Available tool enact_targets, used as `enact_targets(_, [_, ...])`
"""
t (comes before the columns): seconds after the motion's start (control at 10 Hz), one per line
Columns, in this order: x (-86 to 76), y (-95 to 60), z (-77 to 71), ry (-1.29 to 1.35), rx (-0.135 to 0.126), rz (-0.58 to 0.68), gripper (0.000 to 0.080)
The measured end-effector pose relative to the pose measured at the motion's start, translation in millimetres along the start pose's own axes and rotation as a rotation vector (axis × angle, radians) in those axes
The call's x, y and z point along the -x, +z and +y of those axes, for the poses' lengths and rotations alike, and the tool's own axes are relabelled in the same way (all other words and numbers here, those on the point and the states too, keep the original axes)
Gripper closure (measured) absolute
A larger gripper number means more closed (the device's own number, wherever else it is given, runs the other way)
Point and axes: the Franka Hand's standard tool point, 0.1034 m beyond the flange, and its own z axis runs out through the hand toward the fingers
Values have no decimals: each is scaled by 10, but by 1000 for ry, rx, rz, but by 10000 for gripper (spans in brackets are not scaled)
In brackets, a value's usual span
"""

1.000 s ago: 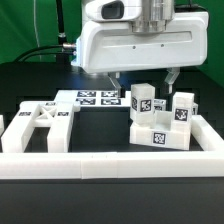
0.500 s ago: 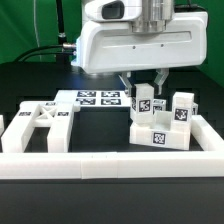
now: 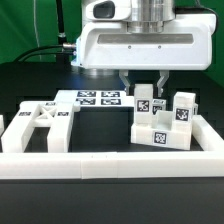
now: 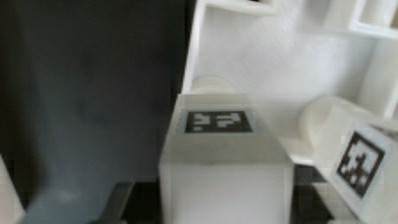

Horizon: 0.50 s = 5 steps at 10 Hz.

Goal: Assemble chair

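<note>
Inside the long white border rail [image 3: 110, 162], a cross-braced chair side [image 3: 40, 122] lies flat at the exterior view's left, the marker board [image 3: 98, 98] farther back, and at the right the gripper [image 3: 145, 89] pinches, about half closed, an upright tagged post [image 3: 145, 103] standing among blocky chair pieces [image 3: 160, 136]

The marker board [image 3: 98, 98], a thin flat white sheet printed with black-and-white square tags, lies flat on the matte black table top [image 3: 100, 205], towards the back. A long low white plastic border rail [image 3: 110, 165] runs across the front of the table and turns back along both sides. Behind it all the background is green
</note>
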Motion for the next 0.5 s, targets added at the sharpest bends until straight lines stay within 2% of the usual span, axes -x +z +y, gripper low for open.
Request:
enact_targets(0.2, [-14, 4, 6, 242, -21, 8, 514])
enact_targets(0.5, [-14, 6, -2, 433, -22, 7, 513])
